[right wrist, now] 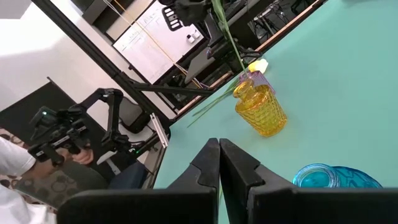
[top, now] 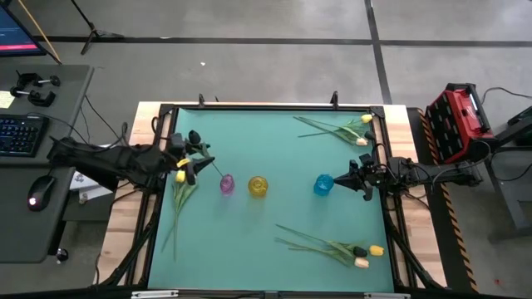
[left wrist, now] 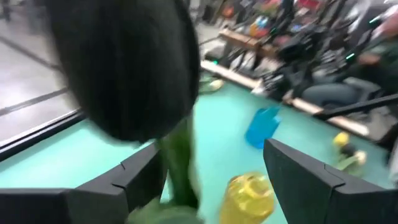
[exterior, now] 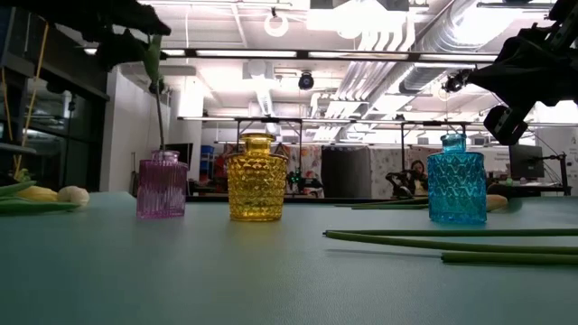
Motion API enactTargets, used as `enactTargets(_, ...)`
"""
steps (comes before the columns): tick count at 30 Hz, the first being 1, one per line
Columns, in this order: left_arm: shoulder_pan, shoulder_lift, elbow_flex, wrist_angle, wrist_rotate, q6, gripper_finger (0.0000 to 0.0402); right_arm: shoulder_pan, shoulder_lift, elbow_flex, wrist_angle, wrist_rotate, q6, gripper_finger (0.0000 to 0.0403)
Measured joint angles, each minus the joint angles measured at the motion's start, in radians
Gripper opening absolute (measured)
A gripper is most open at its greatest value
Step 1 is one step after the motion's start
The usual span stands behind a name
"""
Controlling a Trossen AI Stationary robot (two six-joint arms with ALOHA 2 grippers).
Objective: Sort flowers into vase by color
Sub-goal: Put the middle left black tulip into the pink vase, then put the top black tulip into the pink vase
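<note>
Three glass vases stand in a row on the teal desk: a pink vase, a yellow vase and a blue vase. In the low view the pink one is ribbed, the other two carry a diamond pattern. No brand, label or writing can be read on any vase or flower.

One black tulip stands with its stem in the pink vase; its dark bud fills the left wrist view, close in front of the camera. The left hand is above and just beside the pink vase. Its fingers stand wide apart on either side of the stem and grip nothing.

More flowers lie flat on the desk: a group with yellow and cream buds at the far right corner, a group with black, yellow and cream buds at the near right, and a yellow-budded one near the left edge under the left hand.

The right hand hangs just beside the blue vase, fingers pressed together with nothing between them.

A screen or board with lines of print shows behind the desk in the right wrist view; its text is too small to read.
</note>
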Motion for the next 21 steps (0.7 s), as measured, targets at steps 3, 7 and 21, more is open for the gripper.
enactTargets(3, 0.0, 0.0, 0.043, -0.11, -0.018, -0.048, 0.0251, 0.0, 0.0, 0.0, 0.0, 0.0, 0.0, 0.0)
enactTargets(7, 0.0, 0.0, 0.086, -0.173, -0.011, -0.082, 0.0251, 0.0, 0.0, 0.0, 0.0, 0.0, 0.0, 0.0)
enactTargets(21, 0.0, 0.0, 0.166, -0.474, 0.268, -0.378, 0.0251, 0.0, 0.0, 0.0, 0.0, 0.0, 0.0, 0.0)
